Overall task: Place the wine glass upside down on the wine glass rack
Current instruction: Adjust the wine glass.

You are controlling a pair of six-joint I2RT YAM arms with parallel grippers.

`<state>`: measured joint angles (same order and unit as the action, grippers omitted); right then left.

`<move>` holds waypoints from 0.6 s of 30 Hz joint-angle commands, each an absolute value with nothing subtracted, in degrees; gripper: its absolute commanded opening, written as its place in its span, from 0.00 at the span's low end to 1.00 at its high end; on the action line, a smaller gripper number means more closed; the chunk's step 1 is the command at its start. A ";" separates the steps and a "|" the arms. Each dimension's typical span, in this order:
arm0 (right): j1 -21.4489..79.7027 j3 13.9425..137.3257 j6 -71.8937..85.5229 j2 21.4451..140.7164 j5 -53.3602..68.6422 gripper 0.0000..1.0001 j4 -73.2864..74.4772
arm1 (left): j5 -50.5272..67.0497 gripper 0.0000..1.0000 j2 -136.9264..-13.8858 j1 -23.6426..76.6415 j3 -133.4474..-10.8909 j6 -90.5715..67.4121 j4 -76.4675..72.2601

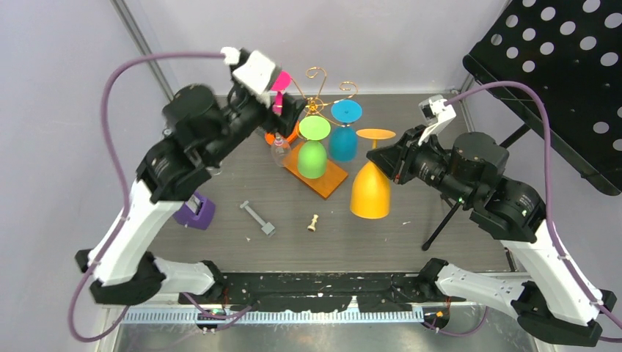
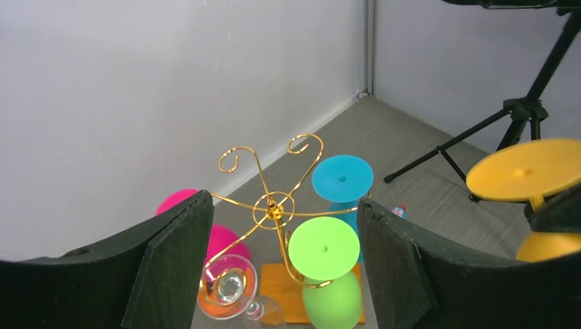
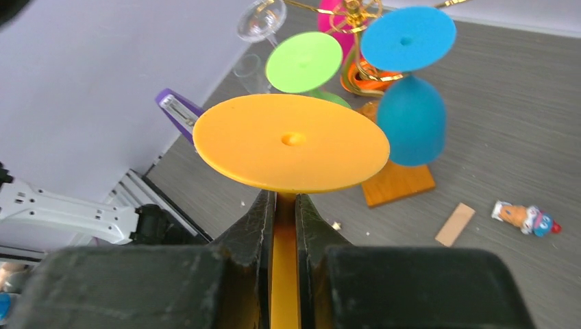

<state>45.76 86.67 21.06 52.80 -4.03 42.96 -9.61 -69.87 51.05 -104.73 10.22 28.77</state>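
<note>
Nearest my bases, toward the table's near-left corner, sits a purple block (image 1: 195,213). A grey bar (image 1: 257,218) and a small cream peg (image 1: 313,222) lie along the near middle.

Farther in, right of centre, my right gripper (image 3: 285,205) is clenched on the stem of the yellow wine glass (image 1: 370,192). That glass is upside down, foot up and bowl down. Whether its rim touches the table I cannot tell. Its bowl is just beside the near-right corner of the wooden base of the wine glass rack (image 1: 331,180), which stands toward the far middle of the table.

From the rack's gold arms hang a green glass (image 1: 312,158) and, behind it, a blue glass (image 1: 343,141), both inverted. A clear glass (image 2: 229,284) and a pink glass (image 2: 223,240) are at the rack's left side. Farthest back, my left gripper (image 2: 282,205) hovers over the rack's far-left side, jaws spread wide with nothing grasped.
</note>
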 commanded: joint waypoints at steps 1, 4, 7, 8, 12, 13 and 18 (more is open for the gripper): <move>44.83 84.92 20.04 51.75 -7.17 0.05 44.00 | -7.50 0.76 -80.61 47.83 -119.58 1.39 48.17; 44.56 83.75 20.03 51.01 -7.25 0.06 44.12 | -6.20 0.72 -88.53 44.83 -129.60 -4.40 57.21; 44.33 82.73 19.89 50.50 -7.54 0.05 44.08 | -1.69 0.66 -92.75 41.72 -132.80 -9.38 58.55; 44.27 82.54 19.76 50.22 -7.62 0.05 44.07 | -0.99 0.66 -93.10 41.15 -132.06 -10.60 57.47; 43.79 81.69 19.14 49.84 -8.96 0.05 44.12 | -0.42 0.67 -93.89 40.87 -129.37 -10.96 52.92; 43.47 81.60 18.78 49.99 -9.65 0.05 44.16 | -0.28 0.67 -94.60 40.87 -129.72 -10.98 52.94; 41.77 81.75 17.78 50.65 -11.22 0.06 44.86 | 1.92 0.62 -97.11 40.87 -130.30 -10.73 53.62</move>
<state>43.00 81.56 19.27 50.61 -8.60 45.91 -1.19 -96.42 40.75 -128.75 -9.58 54.37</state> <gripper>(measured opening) 0.149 0.636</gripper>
